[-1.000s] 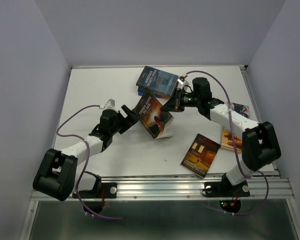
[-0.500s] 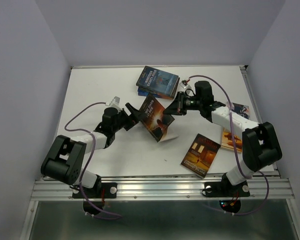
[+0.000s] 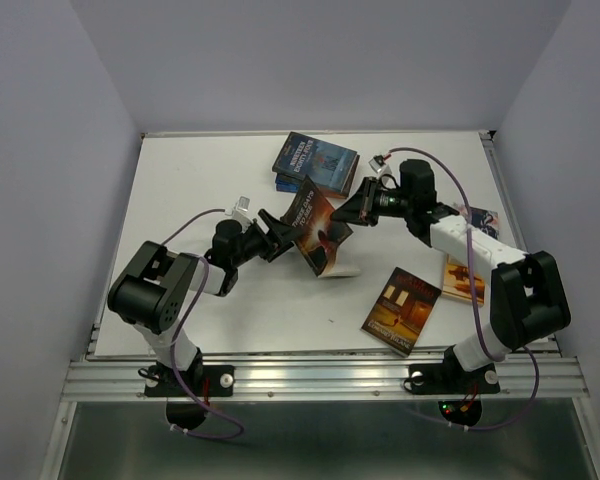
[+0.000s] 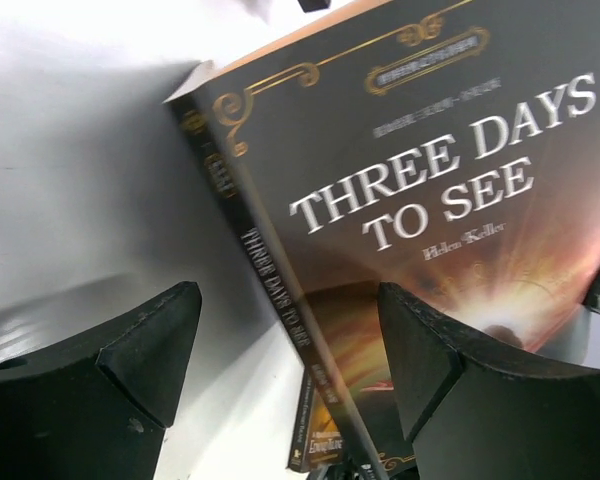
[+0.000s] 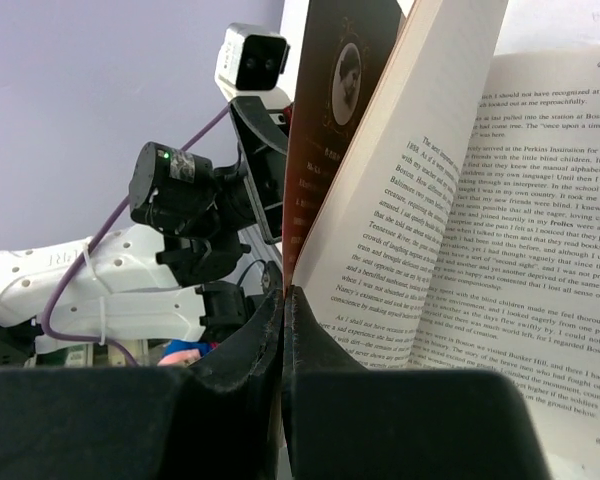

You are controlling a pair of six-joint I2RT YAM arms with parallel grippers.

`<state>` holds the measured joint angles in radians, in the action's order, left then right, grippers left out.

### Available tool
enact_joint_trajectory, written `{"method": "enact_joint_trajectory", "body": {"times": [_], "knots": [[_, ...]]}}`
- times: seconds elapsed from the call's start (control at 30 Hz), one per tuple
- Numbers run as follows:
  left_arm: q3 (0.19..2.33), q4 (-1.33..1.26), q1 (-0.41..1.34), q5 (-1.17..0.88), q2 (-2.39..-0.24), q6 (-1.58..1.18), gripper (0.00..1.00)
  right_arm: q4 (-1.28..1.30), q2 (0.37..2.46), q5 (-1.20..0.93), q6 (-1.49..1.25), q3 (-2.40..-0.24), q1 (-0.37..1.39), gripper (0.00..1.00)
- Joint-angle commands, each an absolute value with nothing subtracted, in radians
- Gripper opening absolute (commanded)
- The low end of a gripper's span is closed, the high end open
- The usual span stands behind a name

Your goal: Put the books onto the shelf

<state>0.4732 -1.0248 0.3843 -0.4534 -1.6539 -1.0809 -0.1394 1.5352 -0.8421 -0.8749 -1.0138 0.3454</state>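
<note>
Evidently we pinch the book (image 3: 315, 228) by its cover in our closed right gripper (image 3: 350, 213), tilted up over the table (image 3: 180, 190) middle, so our left gripper (image 3: 278, 235), jaws apart astride its spine, can take it.

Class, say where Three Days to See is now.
Near the top view's centre, Three Days to See stands tilted, pinched by the right gripper, with the open left gripper at its spine.

"three days to see" on book (image 4: 460, 260) cover and spine, "helen keller" beneath
</note>
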Motion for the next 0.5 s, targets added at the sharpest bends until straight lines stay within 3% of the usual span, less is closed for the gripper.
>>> {"method": "enact_joint_trajectory", "body": {"times": [0.0,0.13,0.27,0.3,0.47], "knots": [[0.483,-1.244,0.403,-0.509,-1.677,-1.137,0.81,-0.227,1.502,-0.884,-0.914,-1.006,0.339,0.01],[0.48,-1.261,0.405,-0.508,-1.667,-1.141,0.7,-0.227,1.523,-0.879,-0.911,-1.015,0.339,0.01],[0.492,-1.258,0.413,-0.509,-1.68,-1.135,0.41,-0.236,1.531,-0.89,-0.911,-1.026,0.339,0.01],[0.495,-1.252,0.413,-0.518,-1.686,-1.137,0.38,-0.236,1.528,-0.882,-0.904,-1.028,0.339,0.01],[0.434,-1.232,0.413,-0.502,-1.643,-1.149,0.41,-0.233,1.511,-0.867,-0.877,-1.087,0.285,0.01]]}}
